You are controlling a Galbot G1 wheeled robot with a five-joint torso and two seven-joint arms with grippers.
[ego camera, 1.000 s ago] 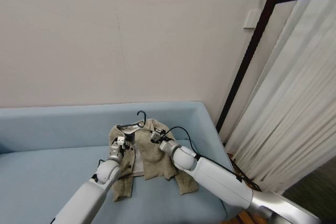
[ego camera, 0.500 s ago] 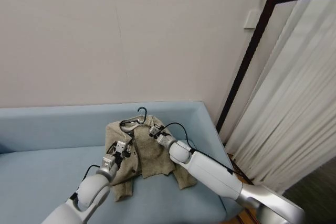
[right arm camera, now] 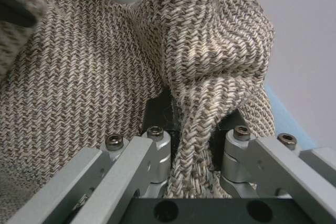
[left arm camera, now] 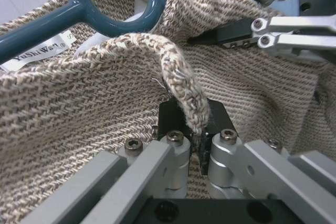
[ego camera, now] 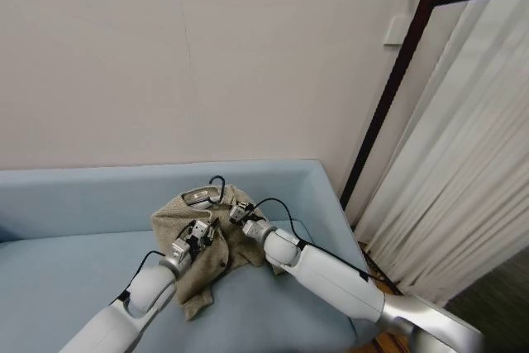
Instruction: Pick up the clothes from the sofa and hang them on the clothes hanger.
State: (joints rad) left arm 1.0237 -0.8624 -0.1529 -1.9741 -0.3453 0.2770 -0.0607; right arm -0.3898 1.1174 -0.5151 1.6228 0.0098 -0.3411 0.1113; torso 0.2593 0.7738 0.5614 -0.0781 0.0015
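A beige knitted cardigan (ego camera: 194,245) lies bunched on the light blue sofa (ego camera: 66,279), with a dark teal hanger (ego camera: 213,190) in its neck. My left gripper (ego camera: 198,236) is shut on a rolled edge of the knit (left arm camera: 186,103) near the hanger hook (left arm camera: 94,11). My right gripper (ego camera: 238,213) is shut on a fold of the same cardigan (right arm camera: 197,124) at its shoulder. The right gripper's fingers (left arm camera: 283,24) also appear across the cloth in the left wrist view. A dark clothes rack (ego camera: 397,80) stands to the right of the sofa.
The sofa backrest (ego camera: 99,192) runs against a plain wall. White curtains (ego camera: 463,171) hang behind the rack on the right. The sofa's right arm (ego camera: 331,204) lies between the cardigan and the rack pole.
My left gripper has pulled the cardigan to the left and gathered it. The garment, spread flat before, is now bunched, and the hanger hook sits lower against the cloth.
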